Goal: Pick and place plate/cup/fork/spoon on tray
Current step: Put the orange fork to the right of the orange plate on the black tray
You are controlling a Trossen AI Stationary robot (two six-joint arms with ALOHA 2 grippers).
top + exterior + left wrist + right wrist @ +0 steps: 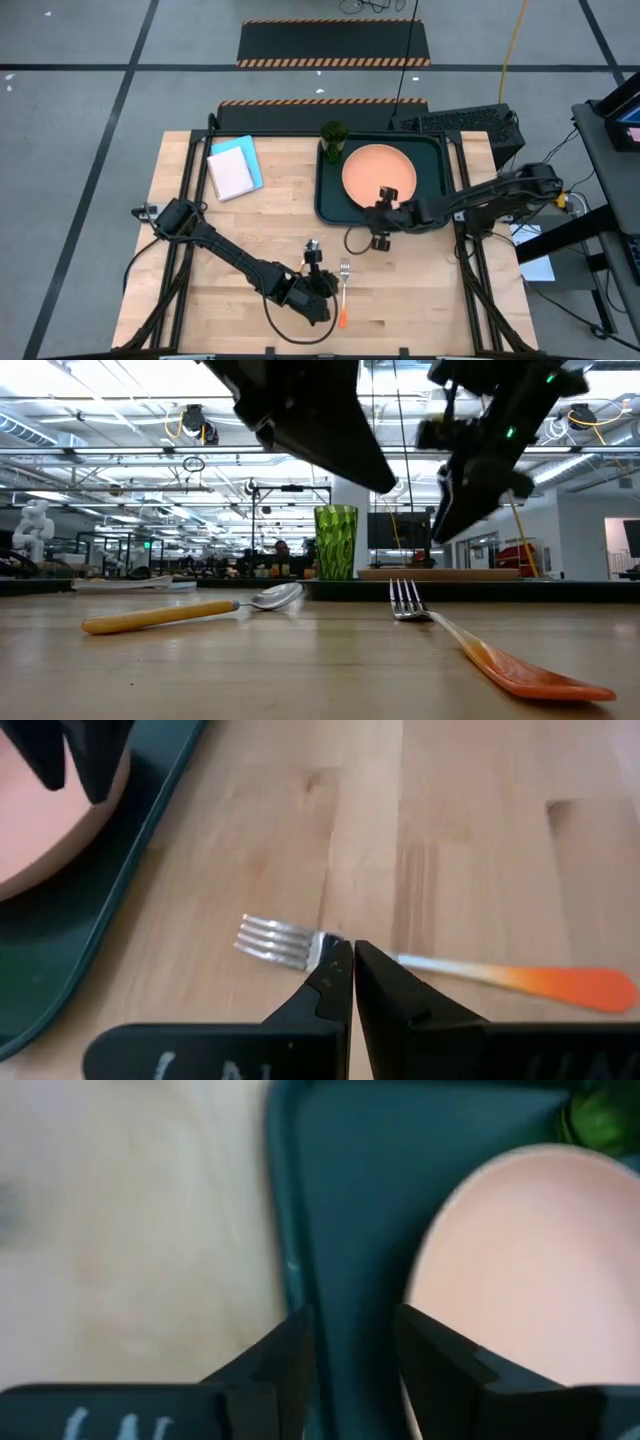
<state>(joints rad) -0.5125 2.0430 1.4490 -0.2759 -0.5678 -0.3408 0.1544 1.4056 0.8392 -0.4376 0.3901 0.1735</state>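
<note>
High view: round salmon plate (379, 172) sits on rimmed tray (328, 200).

Two dark six-joint arms reach inward from opposite sides. The left arm stretches low and diagonally from its base, its elbow nearly straight, ending in the left gripper (318, 283) near the front edge, its two dark fingers (335, 982) pressed together with no gap between them. The right arm extends from the right side, wrist bent, carrying the right gripper (383, 213) toward the middle; its two dark fingers (290, 1355) stand parted with a clear gap.
</note>
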